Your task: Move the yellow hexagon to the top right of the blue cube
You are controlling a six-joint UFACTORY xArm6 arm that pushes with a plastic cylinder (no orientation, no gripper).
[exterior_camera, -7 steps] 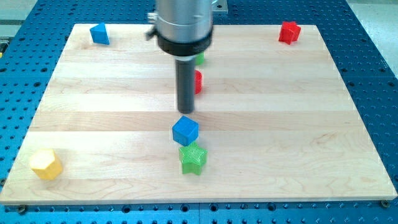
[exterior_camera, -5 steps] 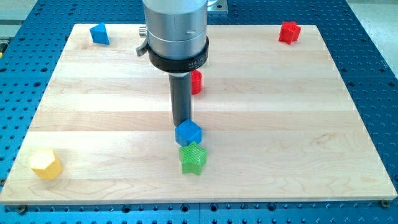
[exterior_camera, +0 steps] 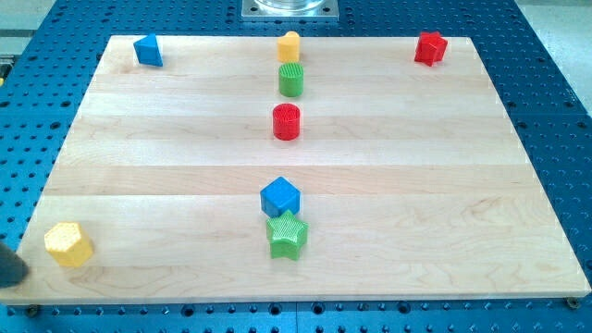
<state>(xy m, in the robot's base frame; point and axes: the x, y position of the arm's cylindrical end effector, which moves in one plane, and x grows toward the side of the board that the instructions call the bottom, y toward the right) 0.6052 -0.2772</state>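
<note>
The yellow hexagon lies near the board's bottom-left corner. The blue cube sits at the middle of the board's lower half, touching the green star just below it. A dark blurred shape at the view's left edge looks like my tip; it is just left of the yellow hexagon and slightly lower. I cannot tell whether it touches the hexagon. The rest of the arm is out of view.
A red cylinder, a green cylinder and an orange block line up above the blue cube. A blue block is at the top left, a red block at the top right. The wooden board lies on a blue perforated table.
The arm has left the middle of the board, where its tip stood just above the blue cube. A dark shape now shows at the left edge beside the yellow hexagon. The blue cube was nudged slightly downward.
</note>
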